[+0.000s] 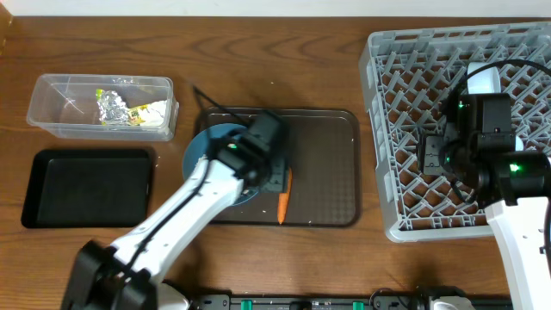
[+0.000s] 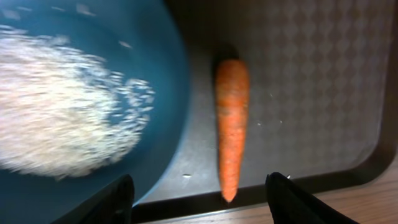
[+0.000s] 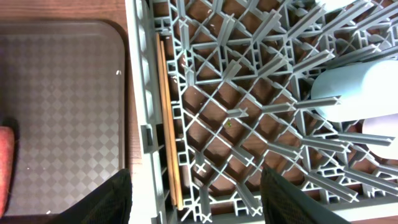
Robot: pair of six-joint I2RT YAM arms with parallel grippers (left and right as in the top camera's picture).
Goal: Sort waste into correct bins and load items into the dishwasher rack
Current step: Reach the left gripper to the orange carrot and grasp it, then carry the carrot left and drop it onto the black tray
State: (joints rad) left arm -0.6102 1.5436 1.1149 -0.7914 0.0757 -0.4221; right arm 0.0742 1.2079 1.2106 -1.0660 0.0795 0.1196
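The carrot (image 2: 231, 124) lies flat on the brown serving tray (image 2: 311, 93), just beside the dark-blue bowl (image 2: 168, 93) on its right and apart from its wall. The rice (image 2: 56, 118) sits heaped inside the bowl. In the left wrist view the carrot's long axis runs top to bottom, thick end up and tip close to the tray's near rim.

The left gripper (image 2: 200, 193) hangs directly over the carrot, jaws wide and empty. One finger shows on either side of the carrot, so the closing line crosses its long axis (the favourable way round for a pinch). The carrot sits a little toward the right-hand finger rather than dead centre. A slight sideways correction before descending looks wise, and the bowl wall on the other side leaves little room.

The right gripper (image 3: 193, 186) is well away over the dishwasher rack (image 3: 143, 93), also spread wide with nothing between its fingers. The chopsticks (image 3: 168, 124) lie along the rack's wall and a light-blue bowl (image 3: 354, 93) sits among the pegs. The left arm is plainly the nearer one.

The clear tub (image 1: 52, 103) already holds foil (image 1: 110, 108), so the carrot probably belongs in the black tray (image 1: 86, 185).
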